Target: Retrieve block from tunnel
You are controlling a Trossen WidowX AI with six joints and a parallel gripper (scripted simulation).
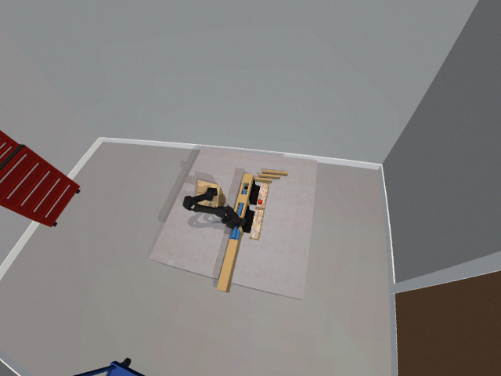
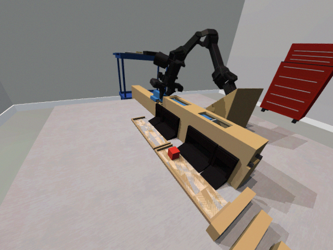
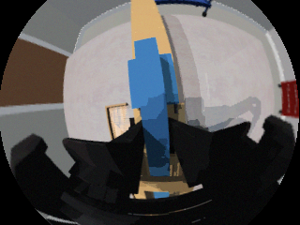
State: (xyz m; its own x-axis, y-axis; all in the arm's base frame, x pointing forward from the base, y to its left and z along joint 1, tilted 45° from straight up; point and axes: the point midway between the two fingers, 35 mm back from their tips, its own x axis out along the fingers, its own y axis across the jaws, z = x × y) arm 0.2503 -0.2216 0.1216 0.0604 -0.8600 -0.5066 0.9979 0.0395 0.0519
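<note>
One red block [image 1: 260, 201] [image 2: 173, 152] out of tunnel [image 1: 247, 179] [image 2: 215, 115], on patterned tray [image 1: 261, 198] [image 2: 188, 174], center of exterior frame. Gripper [image 1: 239, 225] [image 2: 163, 96] [image 3: 156, 122] pinching blue handle piece [image 1: 234, 233] [image 2: 156, 96] [image 3: 152, 94], upper middle of exterior frame, mid-frame in wrist view.

- In the top view, two trays [image 1: 257, 224] [image 2: 142, 133] [image 3: 111, 123] are laid end to end, right of the tunnel [image 1: 247, 178] [image 2: 247, 133] [image 3: 175, 187].
- A cube [image 1: 260, 201] [image 2: 173, 152] is held on one tray.
- Ramps [image 1: 254, 192] [image 2: 192, 157] are set between tunnel and trays.
- The arm's mount [image 1: 202, 186] [image 2: 247, 102] is placed left of the tunnel.
</note>
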